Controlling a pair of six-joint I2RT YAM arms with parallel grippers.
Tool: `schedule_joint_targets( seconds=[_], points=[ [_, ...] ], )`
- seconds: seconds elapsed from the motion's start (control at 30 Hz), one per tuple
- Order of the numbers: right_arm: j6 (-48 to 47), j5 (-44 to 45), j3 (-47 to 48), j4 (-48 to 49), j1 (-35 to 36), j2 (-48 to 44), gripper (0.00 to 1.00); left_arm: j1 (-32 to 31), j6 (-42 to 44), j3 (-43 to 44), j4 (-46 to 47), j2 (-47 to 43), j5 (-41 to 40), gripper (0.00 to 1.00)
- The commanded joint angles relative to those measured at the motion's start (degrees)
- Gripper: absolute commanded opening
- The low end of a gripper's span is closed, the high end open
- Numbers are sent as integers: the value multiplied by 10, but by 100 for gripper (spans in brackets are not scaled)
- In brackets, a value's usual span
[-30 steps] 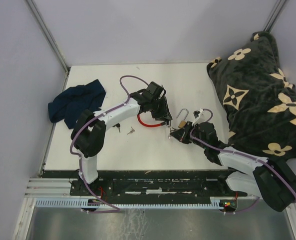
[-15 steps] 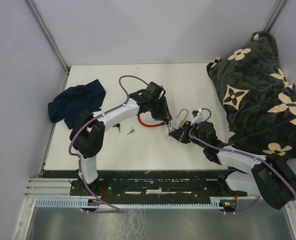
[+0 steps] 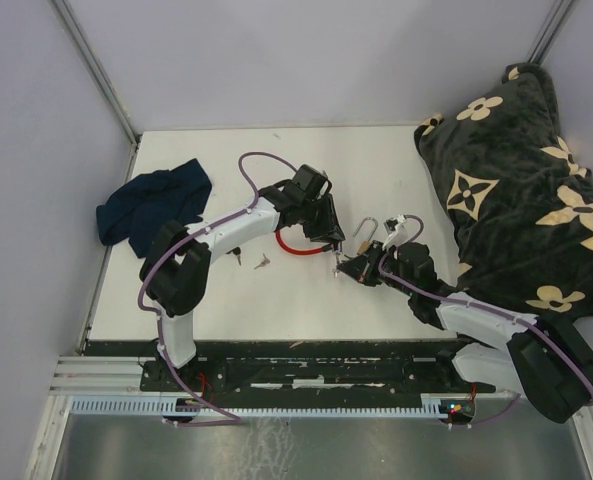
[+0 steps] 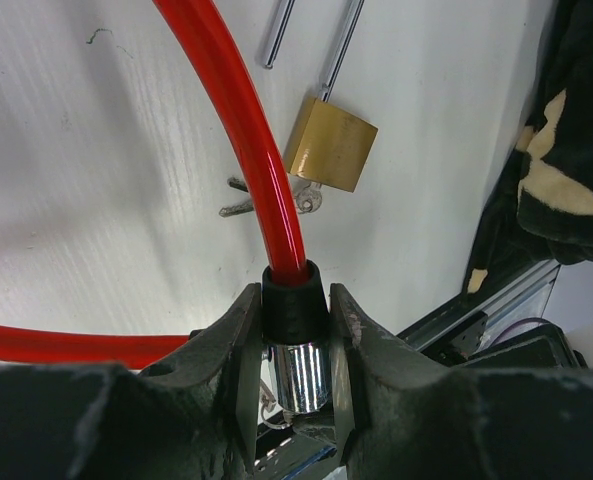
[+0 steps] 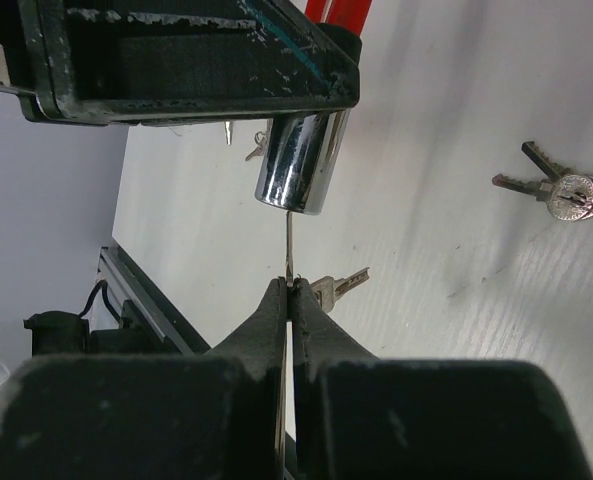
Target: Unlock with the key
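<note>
– Chrome lock barrel (image 5: 294, 160), centre of the right wrist view: where is it, and what holds it?
– It hangs just above the table (image 5: 456, 100), near mid-table in the top view. My left gripper (image 4: 294, 312) has it, fingers drawn in narrow on the black collar (image 4: 294, 285) where the red cable (image 4: 244, 130) enters, with the barrel's open end facing my right arm.
– And the key (image 5: 289, 248)?
– It is pinched edge-on in my right gripper (image 5: 289, 298), fingers pressed fully together on it. The blade points up and its tip meets the barrel's end face. How deep it sits I cannot tell. A second key (image 5: 341, 285) sticks out beside the fingertips.
– Which step, then?
– Insertion, I judge; the turn is not yet made. The next move calls for a push straight along the barrel's axis until the blade seats. After that comes a roll of the right wrist while the left braces against the twist.
– Anything nearby?
– A brass padlock (image 4: 331, 143) lies just beside the cable. A spare key bunch (image 5: 561, 190) lies well apart.
</note>
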Motion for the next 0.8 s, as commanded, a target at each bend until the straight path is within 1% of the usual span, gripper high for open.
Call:
schedule_joint_targets(
  seconds=[0.0, 0.77],
  points=[
    [-11, 12, 18, 15, -2, -23, 2, -2, -15, 0, 25, -30, -1, 3],
    [-6, 31, 14, -1, -2, -33, 2, -1, -14, -1, 25, -41, -5, 3]
  ],
)
